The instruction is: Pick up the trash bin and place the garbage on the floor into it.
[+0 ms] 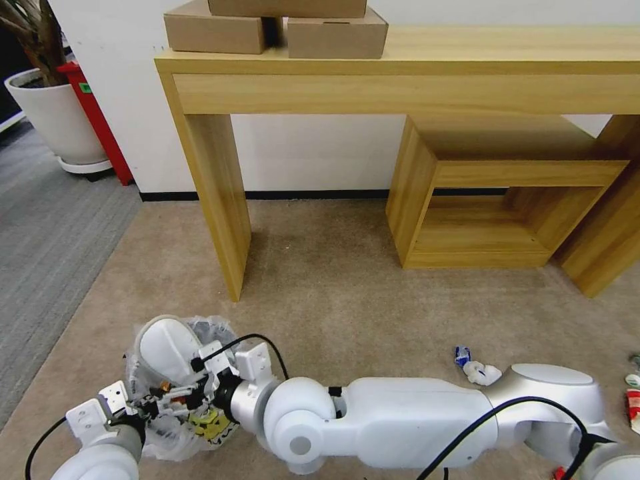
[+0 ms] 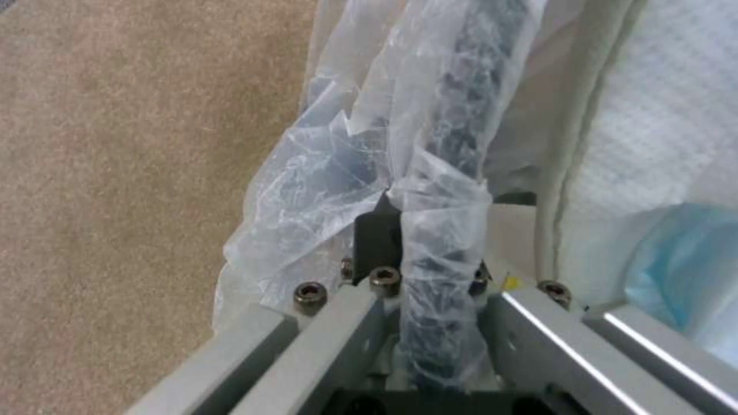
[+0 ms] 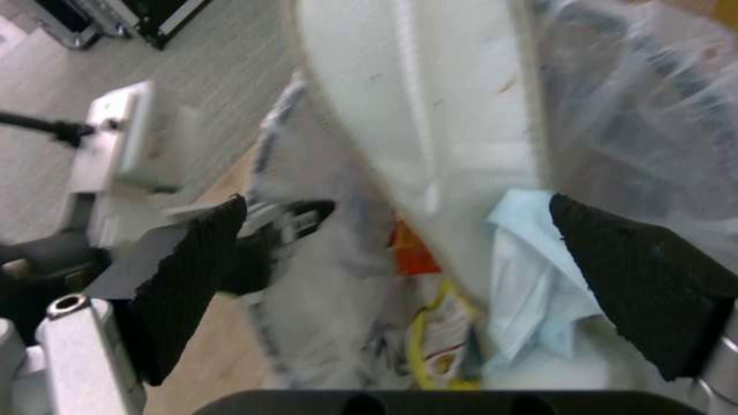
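My left tool [image 2: 430,271] pinches the bagged rim of the trash bin [image 1: 200,427], which sits on the floor [image 1: 347,300] at my lower left. My left wrist view shows that grip close up. My right tool [image 3: 400,259] hangs spread over the bin mouth, its black pads [image 3: 192,276] apart above a white slipper [image 3: 430,115] and wrappers [image 3: 438,340]. From my head, crumpled paper [image 1: 481,373] lies on the carpet by my right arm.

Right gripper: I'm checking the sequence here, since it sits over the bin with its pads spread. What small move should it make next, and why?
Probably lift the right gripper straight up out of the trash bin. Its fingers are open and hold nothing, and a white slippers piece already sits in the bag, while the left gripper clamps the bin's rim. A crumpled paper waits on the floor.
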Robot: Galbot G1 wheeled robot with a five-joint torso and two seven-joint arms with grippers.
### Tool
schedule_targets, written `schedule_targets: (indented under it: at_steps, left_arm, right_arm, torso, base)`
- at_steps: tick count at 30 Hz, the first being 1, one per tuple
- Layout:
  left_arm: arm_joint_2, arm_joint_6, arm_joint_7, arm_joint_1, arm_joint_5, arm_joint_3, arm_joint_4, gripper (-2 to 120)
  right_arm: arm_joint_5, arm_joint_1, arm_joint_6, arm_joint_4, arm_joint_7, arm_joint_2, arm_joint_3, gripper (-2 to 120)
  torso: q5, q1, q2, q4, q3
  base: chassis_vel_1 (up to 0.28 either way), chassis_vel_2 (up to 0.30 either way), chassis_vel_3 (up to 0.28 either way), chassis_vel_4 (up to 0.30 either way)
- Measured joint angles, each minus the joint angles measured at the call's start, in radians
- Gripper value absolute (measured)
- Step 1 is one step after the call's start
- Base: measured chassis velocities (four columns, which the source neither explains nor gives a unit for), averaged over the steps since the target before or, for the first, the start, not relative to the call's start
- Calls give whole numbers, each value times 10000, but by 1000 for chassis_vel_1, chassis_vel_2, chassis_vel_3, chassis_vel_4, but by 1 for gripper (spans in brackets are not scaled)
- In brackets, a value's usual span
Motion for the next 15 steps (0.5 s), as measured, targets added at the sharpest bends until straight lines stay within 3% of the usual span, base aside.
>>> schedule_targets:
  at_steps: [15]
  left_arm:
    - [-218,12,36,185,167,-21,-111,0]
  right_arm:
    - [281,-246,0,424,17,-197,43,100]
  torso:
    - [1,0,1,-1,0]
  base:
    - [0,0,0,0]
